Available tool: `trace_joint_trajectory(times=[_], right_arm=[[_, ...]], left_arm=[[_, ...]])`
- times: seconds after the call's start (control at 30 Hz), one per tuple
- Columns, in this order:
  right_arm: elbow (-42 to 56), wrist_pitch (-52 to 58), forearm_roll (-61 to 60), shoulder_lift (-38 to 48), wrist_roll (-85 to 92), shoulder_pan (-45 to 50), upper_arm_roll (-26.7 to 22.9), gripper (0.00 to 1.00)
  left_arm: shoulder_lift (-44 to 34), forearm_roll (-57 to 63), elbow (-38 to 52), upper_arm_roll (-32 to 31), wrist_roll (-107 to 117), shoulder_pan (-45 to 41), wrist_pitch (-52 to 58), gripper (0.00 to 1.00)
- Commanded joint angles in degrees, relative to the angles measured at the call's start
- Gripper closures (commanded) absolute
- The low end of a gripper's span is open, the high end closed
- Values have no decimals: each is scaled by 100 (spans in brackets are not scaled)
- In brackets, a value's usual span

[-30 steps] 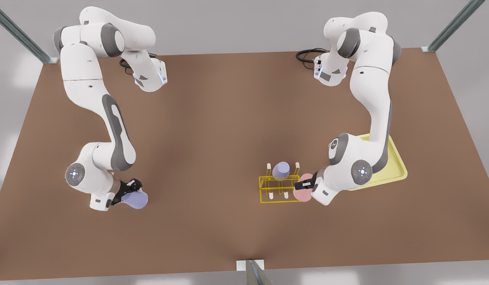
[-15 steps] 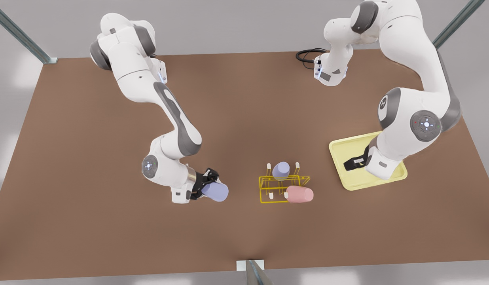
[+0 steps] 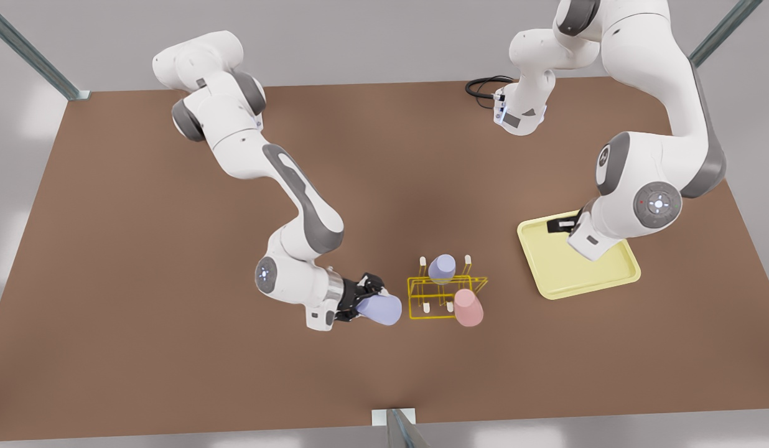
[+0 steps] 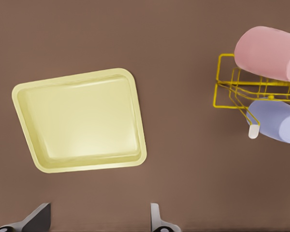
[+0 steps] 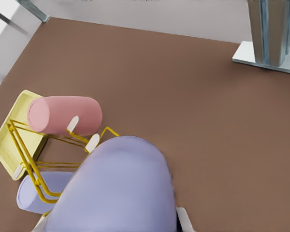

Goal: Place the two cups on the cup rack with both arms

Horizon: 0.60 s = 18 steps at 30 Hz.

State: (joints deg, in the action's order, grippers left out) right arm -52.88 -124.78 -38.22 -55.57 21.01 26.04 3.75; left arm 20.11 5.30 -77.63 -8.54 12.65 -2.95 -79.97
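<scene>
Now the right gripper (image 3: 367, 300) is holding a lavender cup (image 3: 380, 309), with its fingers clamped around the cup, just beside the cup rack (image 3: 440, 297) on the front view's left side of it. In the right wrist view this held cup (image 5: 117, 188) is appearing large and close, and the rack (image 5: 48, 159) is sitting just past it.

The pink cup (image 3: 468, 307) is sitting on the rack, at the corner that is toward the front view's right, tilted over a peg. A second lavender cup (image 3: 442, 268) is sitting on the far row of the rack, between two white-tipped pegs.

The left gripper (image 3: 557, 225) is hovering over the pale-yellow tray (image 3: 559, 274), well apart from the rack on the front view's right side of it. Its fingers (image 4: 157, 220) are standing spread and are grasping nothing. In the left wrist view the tray (image 4: 29, 96) is lying beside the rack (image 4: 232, 92) on the brown table (image 3: 142, 249).
</scene>
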Motion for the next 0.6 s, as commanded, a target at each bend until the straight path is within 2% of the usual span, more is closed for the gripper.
trace_joint_trajectory(times=[0.0,0.57], right_arm=[[155,-11,-37,-86,-756,-2,47,17],[832,-714,-19,-789,-835,7,776,17]], left_arm=[[-7,-11,3,-60,-896,5,192,0],[10,-222,-6,-78,-887,5,438,0]])
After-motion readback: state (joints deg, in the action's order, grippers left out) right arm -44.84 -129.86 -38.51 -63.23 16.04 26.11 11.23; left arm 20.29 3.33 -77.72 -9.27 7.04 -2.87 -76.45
